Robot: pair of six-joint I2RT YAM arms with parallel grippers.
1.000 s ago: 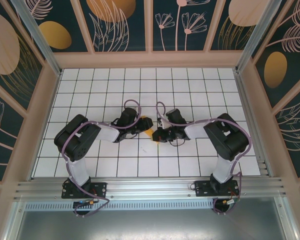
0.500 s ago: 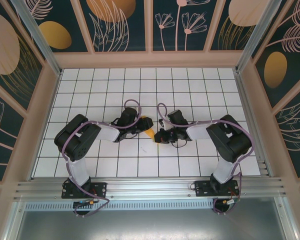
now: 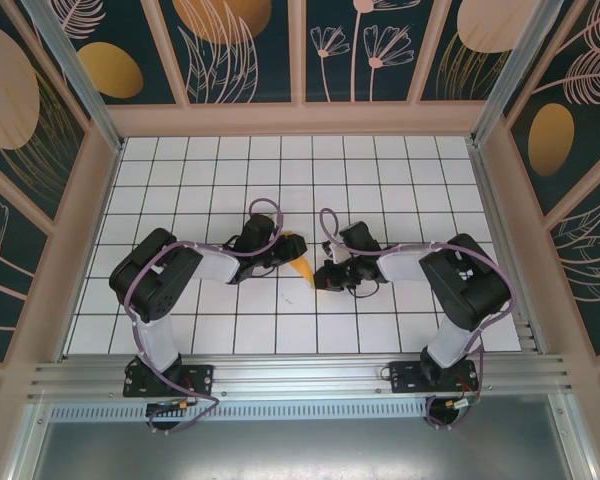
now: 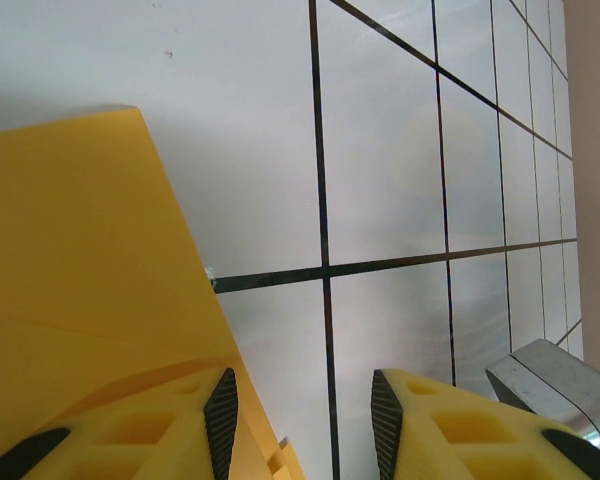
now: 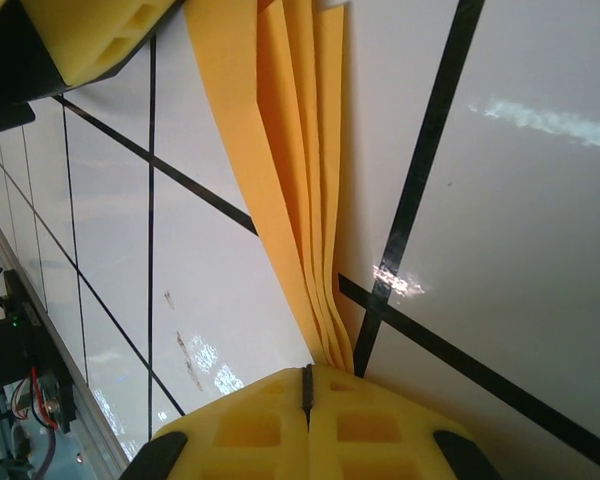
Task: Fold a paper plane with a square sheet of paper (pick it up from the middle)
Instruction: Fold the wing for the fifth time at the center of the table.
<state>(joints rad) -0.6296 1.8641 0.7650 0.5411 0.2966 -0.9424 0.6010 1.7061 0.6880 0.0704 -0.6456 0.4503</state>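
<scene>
Right hand (image 5: 305,378) drawn rightward, pinching paper plane (image 5: 280,150), left hand (image 4: 300,415) spread beside it

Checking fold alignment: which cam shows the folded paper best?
Right wrist. The folded paper runs through the frame, its stacked layers separable, down to the right gripper shut on its end. Left wrist shows one flat face beside the open left gripper; top external shows an orange sliver between the arms.
</scene>
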